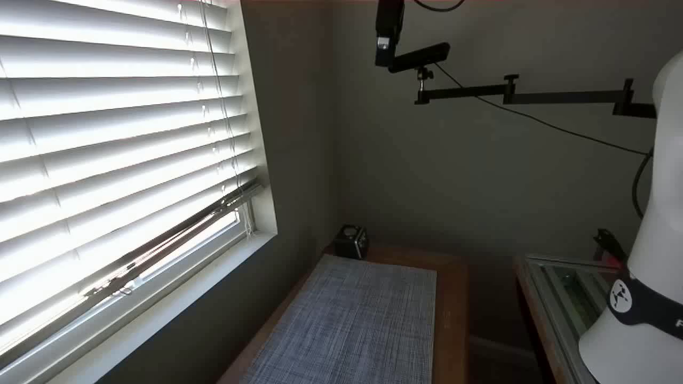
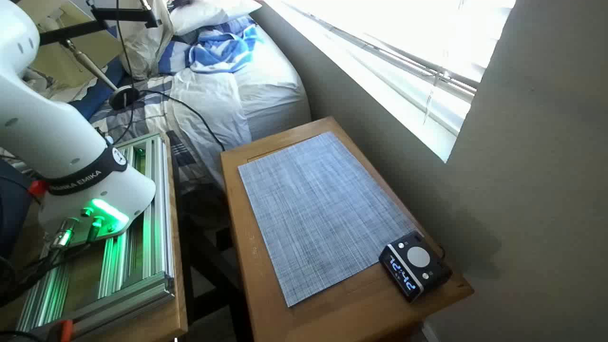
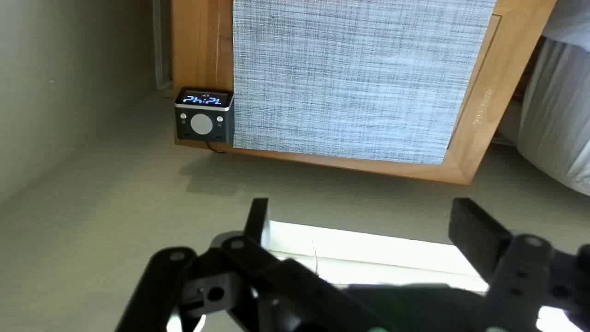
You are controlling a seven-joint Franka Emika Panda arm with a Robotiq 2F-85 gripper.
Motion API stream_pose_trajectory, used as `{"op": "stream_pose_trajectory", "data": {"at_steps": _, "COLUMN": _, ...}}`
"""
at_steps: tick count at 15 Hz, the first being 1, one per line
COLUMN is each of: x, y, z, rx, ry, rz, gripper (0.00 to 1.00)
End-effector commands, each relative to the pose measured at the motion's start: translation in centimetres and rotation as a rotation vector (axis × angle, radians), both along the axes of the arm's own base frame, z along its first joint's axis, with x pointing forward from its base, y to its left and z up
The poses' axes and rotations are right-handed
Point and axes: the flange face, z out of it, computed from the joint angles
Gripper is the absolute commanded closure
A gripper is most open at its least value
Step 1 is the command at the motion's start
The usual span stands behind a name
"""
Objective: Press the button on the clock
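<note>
The wall [image 2: 532, 156] is the biggest thing here, along the right side in an exterior view, with a bed [image 2: 273, 95] at the far end. A window blind [image 1: 122, 106], bright with daylight, hangs to the left of the bench [image 2: 351, 313] in an exterior view. The robot arm [image 2: 52, 118] stands near the bench, presumably so that its whole top falls within reach.

A grey woven mat [image 2: 323, 204] covers much of the bench, likely to guard the wood. The hand [image 3: 362, 221] shows in the wrist view with its fingers [image 3: 474, 230] spread wide and nothing gripped between them; a press needs no grasp, so bringing them together into one blunt tip seems sensible.

The clock [image 2: 414, 267], dark and boxy, stands upright at the near right corner of the bench in an exterior view, at the mat's edge, well apart from the hand; whether it touches the mat I cannot tell. Its cord [image 3: 213, 148] leaves on the wall side, which may explain the corner spot. On top, a pale disc [image 3: 201, 124] lies between two small buttons [image 3: 183, 116]; the disc looks the likeliest target. A sideways push could slide the clock, so straight down is safer.
</note>
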Motion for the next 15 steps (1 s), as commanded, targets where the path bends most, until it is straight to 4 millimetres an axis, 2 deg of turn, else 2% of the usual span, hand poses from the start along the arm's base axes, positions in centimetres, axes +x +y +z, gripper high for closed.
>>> {"op": "stream_pose_trajectory", "data": {"at_steps": 1, "x": 0.0, "y": 0.0, "z": 0.1, "rx": 0.000, "ry": 0.001, "rz": 0.000, "gripper": 0.00}}
{"op": "stream_pose_trajectory", "data": {"at_steps": 2, "x": 0.1, "y": 0.1, "z": -0.1, "rx": -0.003, "ry": 0.000, "rz": 0.001, "gripper": 0.00}}
{"op": "stream_pose_trajectory", "data": {"at_steps": 3, "x": 0.5, "y": -0.4, "z": -0.5, "rx": -0.026, "ry": 0.033, "rz": -0.077, "gripper": 0.00}}
{"op": "stream_pose_trajectory", "data": {"at_steps": 6, "x": 3.1, "y": -2.5, "z": -2.8, "rx": -0.040, "ry": 0.043, "rz": -0.215, "gripper": 0.00}}
{"op": "stream_pose_trajectory", "data": {"at_steps": 10, "x": 6.7, "y": -5.1, "z": -7.6, "rx": -0.087, "ry": 0.055, "rz": -0.351, "gripper": 0.00}}
{"op": "stream_pose_trajectory", "data": {"at_steps": 15, "x": 10.7, "y": -10.5, "z": -13.8, "rx": -0.122, "ry": 0.035, "rz": -0.511, "gripper": 0.00}}
